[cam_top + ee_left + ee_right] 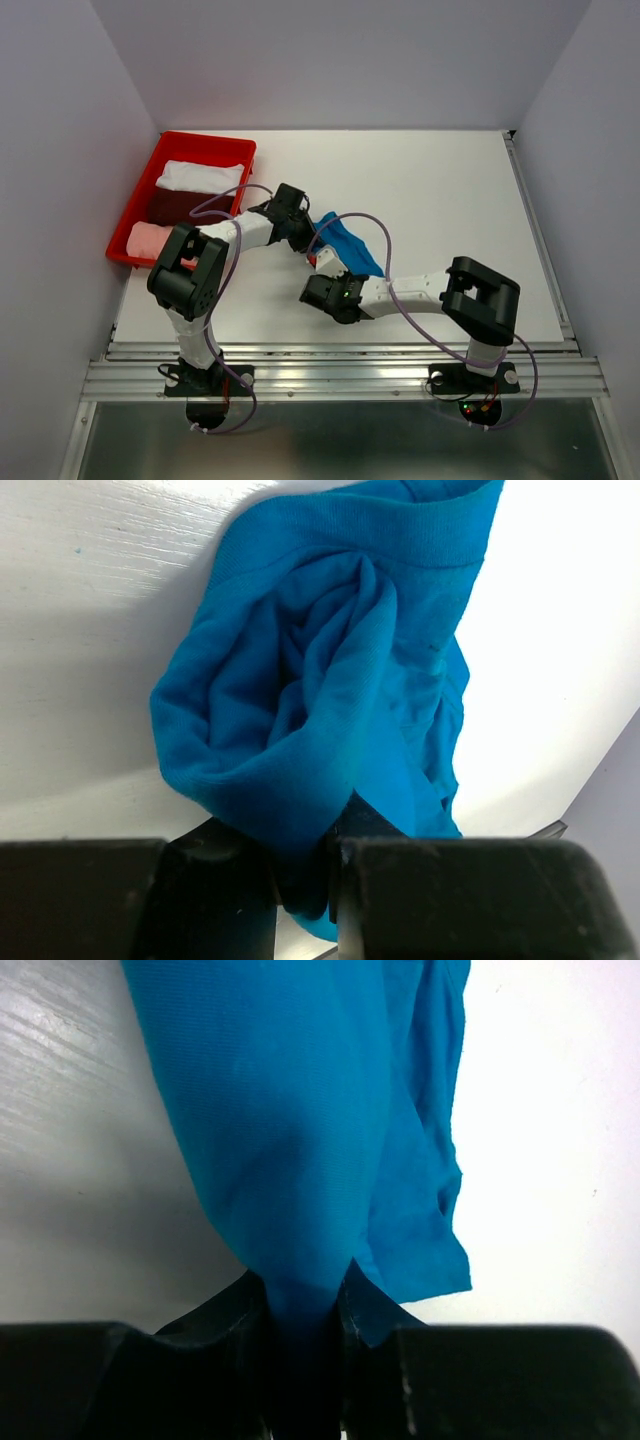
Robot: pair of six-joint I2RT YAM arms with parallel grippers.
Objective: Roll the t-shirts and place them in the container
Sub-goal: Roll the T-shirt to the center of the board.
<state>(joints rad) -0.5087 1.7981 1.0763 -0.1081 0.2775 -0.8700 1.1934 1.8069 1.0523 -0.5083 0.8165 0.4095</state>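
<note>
From above, the blue t-shirt [352, 250] lies bunched on the white surface [450, 200] between my left gripper [303, 232] and my right gripper [325, 265]. It sits to the right of the red tray [205, 142], which holds a white t-shirt [200, 176], a maroon t-shirt [178, 206] and a pink t-shirt [150, 240]. My left wrist view shows the left gripper [305, 872] closed on the loosely rolled end of the blue t-shirt [320, 680]. My right wrist view shows the right gripper [303, 1305] pinching a fold of it, the rest trailing across the surface.
</note>
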